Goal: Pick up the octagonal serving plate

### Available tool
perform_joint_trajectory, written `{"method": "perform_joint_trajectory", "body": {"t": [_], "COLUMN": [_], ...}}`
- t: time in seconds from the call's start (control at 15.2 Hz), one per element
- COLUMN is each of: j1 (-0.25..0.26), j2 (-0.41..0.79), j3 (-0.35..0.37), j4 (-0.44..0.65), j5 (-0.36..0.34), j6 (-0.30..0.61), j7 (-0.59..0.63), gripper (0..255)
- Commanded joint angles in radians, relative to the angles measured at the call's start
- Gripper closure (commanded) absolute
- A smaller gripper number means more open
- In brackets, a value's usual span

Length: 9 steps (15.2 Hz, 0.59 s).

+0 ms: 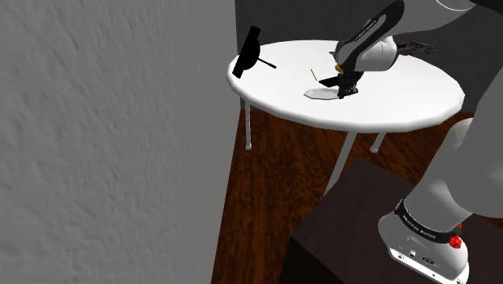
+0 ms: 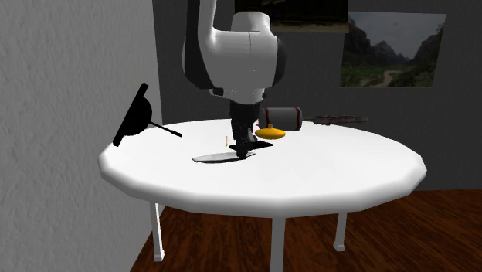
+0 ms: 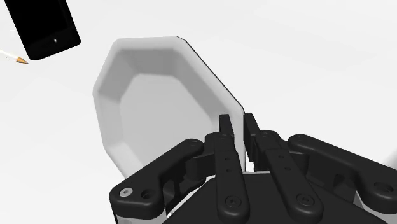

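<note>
The octagonal plate [image 3: 159, 89] is pale grey with a raised rim and a dark edge. It lies flat on the round white table [image 1: 403, 105] as a thin grey shape [image 1: 319, 94] [image 2: 216, 158]. My black gripper [image 3: 238, 124] comes down on the plate's rim and is shut on it, one finger inside the rim and one outside. From the side, the gripper [image 2: 246, 151] stands upright over the plate's edge, and the shoulder view puts the gripper [image 1: 347, 89] at the plate's right end.
A black phone [image 3: 46, 25] and a pencil [image 3: 13, 57] lie just beyond the plate. A black tilted pan-like object [image 2: 133, 116] stands at the table's left edge. A yellow object [image 2: 271, 133] and a dark cylinder [image 2: 283, 117] sit behind the arm.
</note>
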Motion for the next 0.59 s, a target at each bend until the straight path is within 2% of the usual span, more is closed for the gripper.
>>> {"method": "perform_joint_trajectory", "body": {"t": [0.0, 0.4, 0.53], "j1": [0.014, 0.019, 0.018], "j2": [-0.032, -0.117, -0.119], "j3": [-0.016, -0.024, -0.023], "j4": [0.005, 0.033, 0.034], "j5": [-0.059, -0.191, -0.194], "j6": [-0.026, -0.107, -0.109], "j7": [0.044, 0.138, 0.14], "gripper": [255, 255, 255]}}
